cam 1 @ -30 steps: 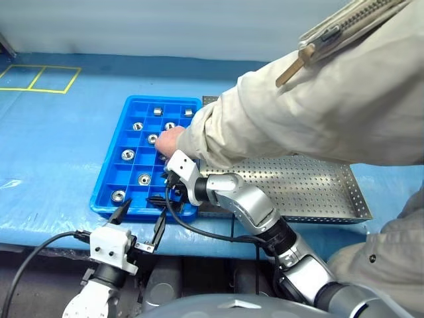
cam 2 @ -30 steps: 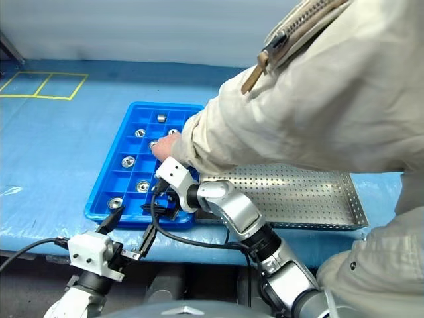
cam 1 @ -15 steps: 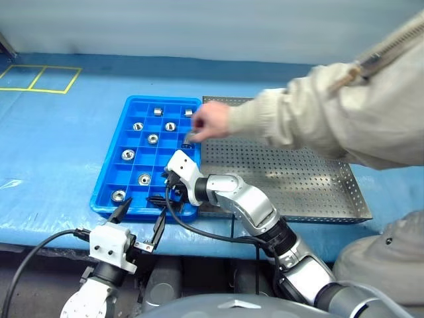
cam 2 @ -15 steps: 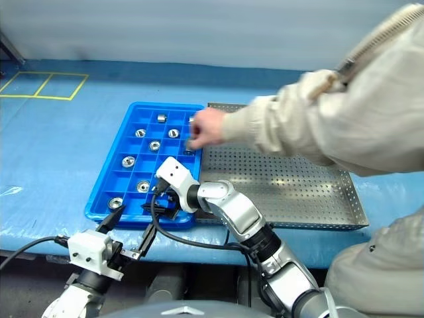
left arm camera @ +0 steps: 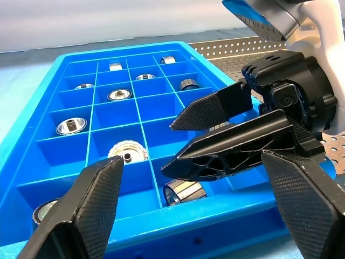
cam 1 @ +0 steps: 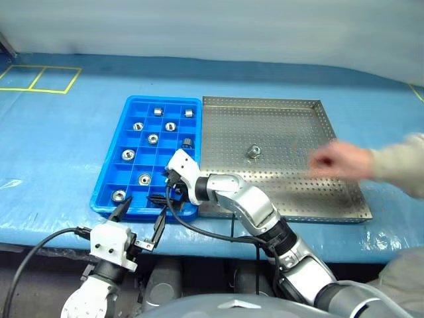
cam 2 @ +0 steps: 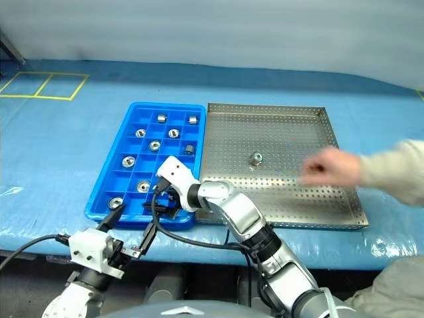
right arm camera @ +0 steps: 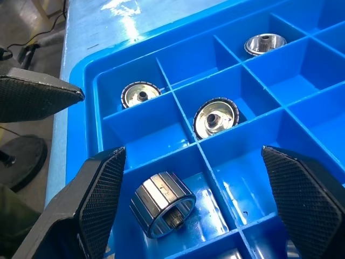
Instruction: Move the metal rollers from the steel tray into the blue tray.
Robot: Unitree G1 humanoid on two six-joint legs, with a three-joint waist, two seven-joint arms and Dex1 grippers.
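Observation:
The blue tray (cam 1: 108,173) holds several metal rollers (cam 1: 153,138) in its compartments. Beside it on the right lies the steel tray (cam 1: 285,189), with one roller (cam 1: 253,152) near its middle. My right gripper (right arm camera: 192,152) hangs open over the blue tray's near right corner, its fingers (right arm camera: 91,199) either side of a roller lying on its side (right arm camera: 161,210). My left gripper (cam 1: 141,217) stands open just in front of the blue tray's near edge, holding nothing.
A person's hand (cam 1: 334,161) and sleeve (cam 1: 397,169) reach over the right part of the steel tray. Both trays rest on a blue-covered table (cam 1: 59,139) with yellow tape marks (cam 1: 40,78) at the far left.
The person's arm has drawn back from the blue tray to the right, uncovering the steel tray and the roller on it. Neither gripper has moved.

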